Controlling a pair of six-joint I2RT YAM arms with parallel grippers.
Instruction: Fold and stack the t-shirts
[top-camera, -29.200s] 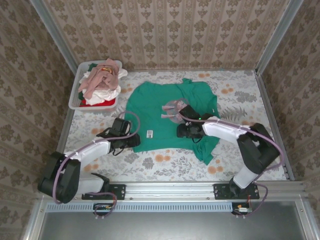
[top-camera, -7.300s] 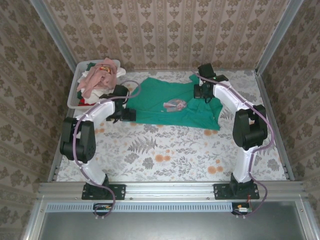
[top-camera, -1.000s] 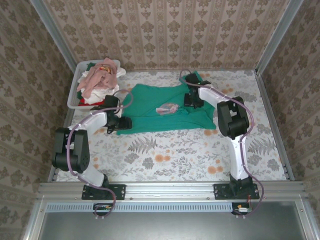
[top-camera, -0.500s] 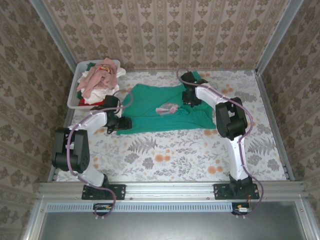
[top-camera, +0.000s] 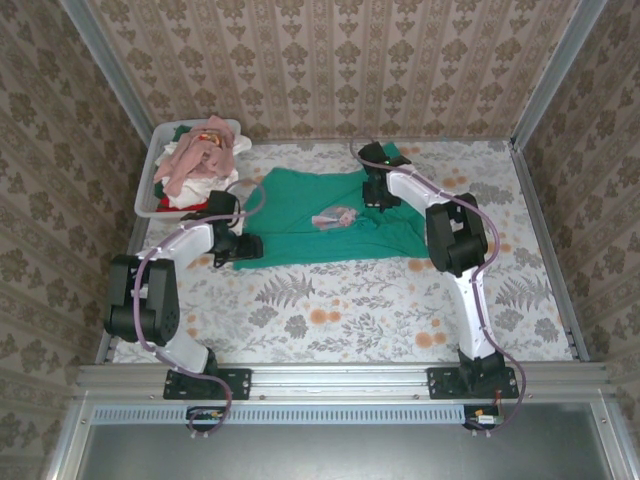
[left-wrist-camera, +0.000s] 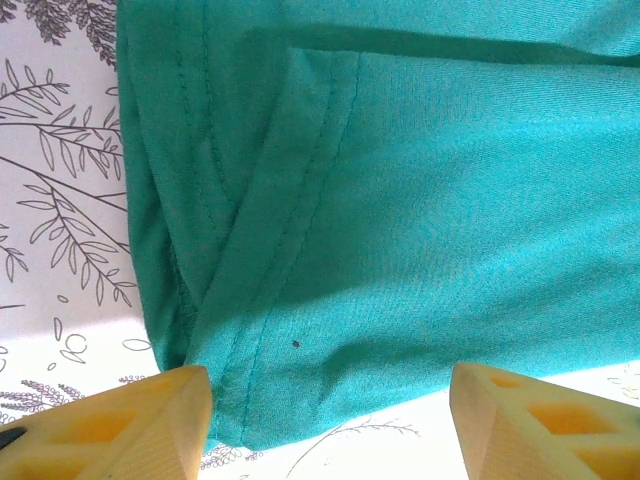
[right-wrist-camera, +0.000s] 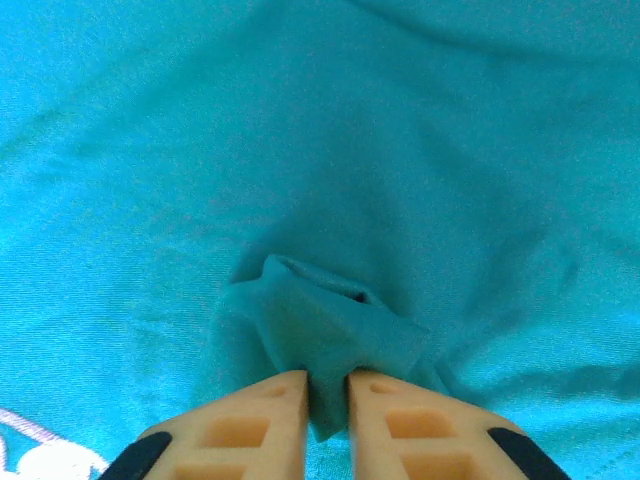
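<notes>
We saw the green t-shirt lying partly folded toward the far side of the table, whose cover was white with grey ferns and orange flowers, inside a booth of patterned beige wallpaper with metal posts at the corners — a white tub heaped with pink, white and red shirts stood in the far left corner. The left gripper stood wide open at the shirt's near left hem, while the right gripper was pinched on a small fold of the green cloth near its far edge.
</notes>
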